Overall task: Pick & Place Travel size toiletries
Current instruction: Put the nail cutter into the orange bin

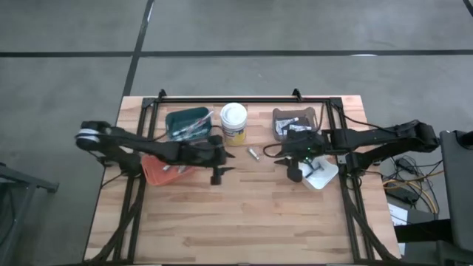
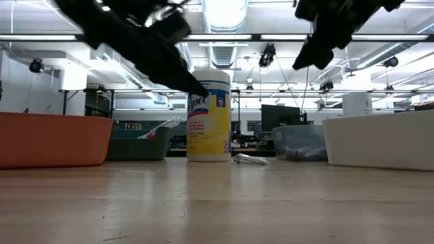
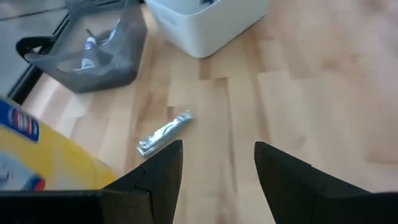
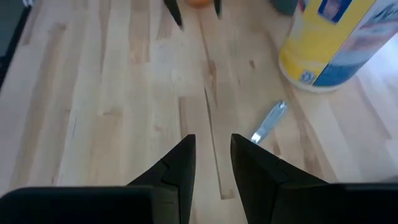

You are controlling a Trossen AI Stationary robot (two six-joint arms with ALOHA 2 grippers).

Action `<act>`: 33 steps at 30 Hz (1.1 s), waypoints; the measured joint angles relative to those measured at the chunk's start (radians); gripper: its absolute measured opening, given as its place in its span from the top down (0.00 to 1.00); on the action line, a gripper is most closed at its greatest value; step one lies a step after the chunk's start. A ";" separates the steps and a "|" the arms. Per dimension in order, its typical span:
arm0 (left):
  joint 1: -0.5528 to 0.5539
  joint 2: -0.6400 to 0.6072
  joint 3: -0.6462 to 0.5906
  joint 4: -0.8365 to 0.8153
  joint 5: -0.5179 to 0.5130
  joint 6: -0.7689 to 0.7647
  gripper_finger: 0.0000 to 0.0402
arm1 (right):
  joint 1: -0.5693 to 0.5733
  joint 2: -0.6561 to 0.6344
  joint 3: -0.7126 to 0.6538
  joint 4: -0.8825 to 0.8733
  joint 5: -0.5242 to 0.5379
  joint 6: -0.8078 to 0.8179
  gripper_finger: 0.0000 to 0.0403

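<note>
Small silvery squeeze tube [image 1: 253, 154] lying flat on the butcher-block table [image 1: 244, 222], between the Lysol wipes tub [image 1: 233, 122] and the white bin [image 1: 319, 174], apart from both. Long axis slanted across the planks, one end toward the tub, the other toward the white bin. Left gripper [image 1: 217, 164] above the wood just in front of the Lysol tub, fingers spread, empty. Right gripper [image 1: 293, 161] near the white bin, fingers narrowly parted, pinching nothing. Beyond, workshop with bright ceiling lights.
</note>
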 joint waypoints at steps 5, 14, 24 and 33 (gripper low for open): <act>0.000 0.145 0.173 -0.093 -0.094 0.055 0.49 | 0.000 -0.113 -0.005 -0.004 0.000 -0.005 0.76; 0.007 0.352 0.345 -0.111 -0.119 0.175 0.49 | 0.000 -0.222 -0.053 -0.012 0.000 0.000 0.76; 0.103 0.518 0.486 -0.135 -0.094 0.176 0.49 | 0.000 -0.211 -0.061 -0.009 0.000 -0.003 0.76; 0.197 0.571 0.511 -0.220 0.135 0.097 0.49 | 0.000 -0.211 -0.062 -0.011 0.000 -0.009 0.76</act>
